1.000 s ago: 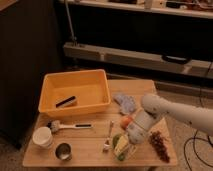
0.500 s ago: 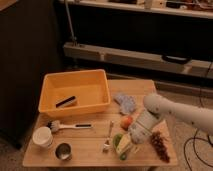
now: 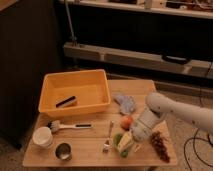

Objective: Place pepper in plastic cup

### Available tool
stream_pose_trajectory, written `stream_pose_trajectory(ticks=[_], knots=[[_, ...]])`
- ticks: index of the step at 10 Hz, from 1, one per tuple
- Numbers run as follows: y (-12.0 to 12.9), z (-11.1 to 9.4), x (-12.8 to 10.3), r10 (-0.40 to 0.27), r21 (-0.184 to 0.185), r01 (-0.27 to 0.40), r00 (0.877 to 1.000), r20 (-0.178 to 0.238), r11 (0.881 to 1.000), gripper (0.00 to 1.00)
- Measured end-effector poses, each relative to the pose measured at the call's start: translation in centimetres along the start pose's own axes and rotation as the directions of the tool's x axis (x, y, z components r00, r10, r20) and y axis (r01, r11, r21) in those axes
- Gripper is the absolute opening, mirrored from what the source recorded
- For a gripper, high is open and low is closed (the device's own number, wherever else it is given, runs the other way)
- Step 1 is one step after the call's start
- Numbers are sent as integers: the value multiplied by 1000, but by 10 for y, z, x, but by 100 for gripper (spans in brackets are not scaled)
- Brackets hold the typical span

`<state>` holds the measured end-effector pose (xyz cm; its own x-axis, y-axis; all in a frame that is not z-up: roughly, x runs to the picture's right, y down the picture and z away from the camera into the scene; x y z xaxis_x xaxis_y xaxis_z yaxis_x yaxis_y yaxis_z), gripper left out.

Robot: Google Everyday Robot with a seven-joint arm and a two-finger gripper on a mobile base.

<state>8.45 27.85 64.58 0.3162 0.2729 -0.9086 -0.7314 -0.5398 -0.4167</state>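
Observation:
The small lime-green thing near the table's front edge, right of the fork (image 3: 108, 136), is a finger of my gripper. My gripper (image 3: 128, 143) hangs at the end of the white arm (image 3: 159, 109), above the table, with no cup under it. A bit of darker green (image 3: 124, 153) shows just below the gripper. I cannot tell whether it is the pepper. No clear long dark green pepper shows elsewhere on the table.
A round orange-red fruit (image 3: 126, 122) lies just behind the gripper. Dark grapes (image 3: 160, 143) lie to the right and a grey-blue cloth (image 3: 125, 103) behind. An orange bin (image 3: 75, 92), a brush (image 3: 67, 126), a white cup (image 3: 42, 136) and a metal cup (image 3: 63, 151) stand on the left.
The gripper stays above the table; the arm has shifted only very slightly. Nothing else on the table moved.

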Motion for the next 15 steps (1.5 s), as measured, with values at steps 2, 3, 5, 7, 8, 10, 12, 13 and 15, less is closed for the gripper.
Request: stream_pose_trajectory(ticks=[2, 3, 5, 7, 8, 10, 12, 13, 15], knots=[[0, -1, 1, 8, 4, -8, 1000, 0, 1000, 79], [2, -1, 2, 6, 8, -6, 1000, -2, 1000, 80], [7, 1, 2, -2, 22, 2, 1000, -13, 1000, 80], [10, 1, 4, -8, 34, 9, 1000, -22, 999, 80], [10, 1, 5, -9, 36, 10, 1000, -23, 999, 80], [10, 1, 5, -9, 36, 10, 1000, -23, 999, 80], [11, 1, 5, -10, 36, 11, 1000, -23, 999, 80], [11, 1, 5, -10, 36, 11, 1000, -22, 999, 80], [11, 1, 5, -10, 36, 10, 1000, -22, 999, 80]])
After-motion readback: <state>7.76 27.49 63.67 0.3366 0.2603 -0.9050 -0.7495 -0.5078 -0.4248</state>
